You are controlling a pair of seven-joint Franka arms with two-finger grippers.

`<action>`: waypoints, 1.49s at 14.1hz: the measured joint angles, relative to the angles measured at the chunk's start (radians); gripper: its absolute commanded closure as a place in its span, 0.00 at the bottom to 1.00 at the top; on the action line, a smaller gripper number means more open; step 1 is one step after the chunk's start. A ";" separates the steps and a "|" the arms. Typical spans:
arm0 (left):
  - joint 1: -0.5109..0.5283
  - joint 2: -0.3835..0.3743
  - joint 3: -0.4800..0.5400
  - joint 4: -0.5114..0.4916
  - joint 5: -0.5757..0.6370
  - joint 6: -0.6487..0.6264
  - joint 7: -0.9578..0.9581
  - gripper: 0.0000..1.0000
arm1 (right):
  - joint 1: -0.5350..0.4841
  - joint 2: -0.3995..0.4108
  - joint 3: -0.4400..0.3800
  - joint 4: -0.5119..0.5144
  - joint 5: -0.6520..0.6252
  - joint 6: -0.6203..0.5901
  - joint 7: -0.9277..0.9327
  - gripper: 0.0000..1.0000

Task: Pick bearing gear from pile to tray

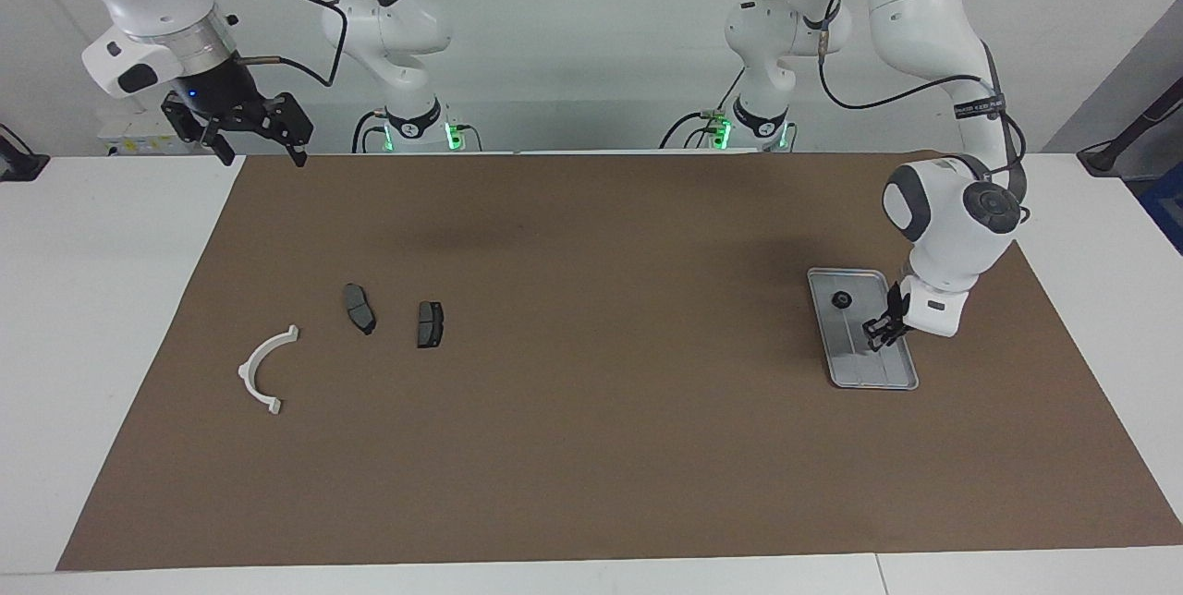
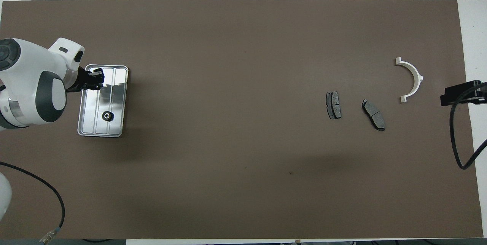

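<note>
The silver ribbed tray (image 1: 855, 357) (image 2: 91, 112) lies toward the left arm's end of the table. One small black toothed gear (image 1: 841, 300) (image 2: 108, 116) rests in it, at the end nearer the robots. My left gripper (image 1: 878, 330) (image 2: 94, 78) is low over the tray's end farther from the robots. What it holds is not visible. The pile lies toward the right arm's end: a white half-ring bracket (image 1: 263, 369) (image 2: 412, 79) and two dark grey brake pads (image 1: 359, 309) (image 1: 430, 324) (image 2: 333, 105) (image 2: 374, 115). My right gripper (image 1: 259, 150) (image 2: 461, 94) waits open, raised over the mat's edge.
A brown mat (image 1: 591, 447) (image 2: 228, 161) covers most of the white table (image 1: 83, 299). The left arm's white wrist (image 1: 952, 216) (image 2: 30, 85) stands beside the tray. A black cable (image 2: 454, 138) hangs from the right arm.
</note>
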 measured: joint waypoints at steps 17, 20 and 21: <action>0.000 -0.307 -0.003 0.086 0.000 -0.424 0.004 0.00 | 0.000 0.000 0.000 0.000 -0.002 0.000 0.000 0.00; 0.000 -0.402 -0.001 0.113 0.000 -0.578 0.005 0.00 | 0.000 0.000 0.000 -0.001 -0.002 0.000 0.000 0.00; 0.000 -0.415 0.005 0.145 0.000 -0.657 0.006 0.00 | 0.000 0.000 0.000 -0.002 -0.002 0.000 0.000 0.00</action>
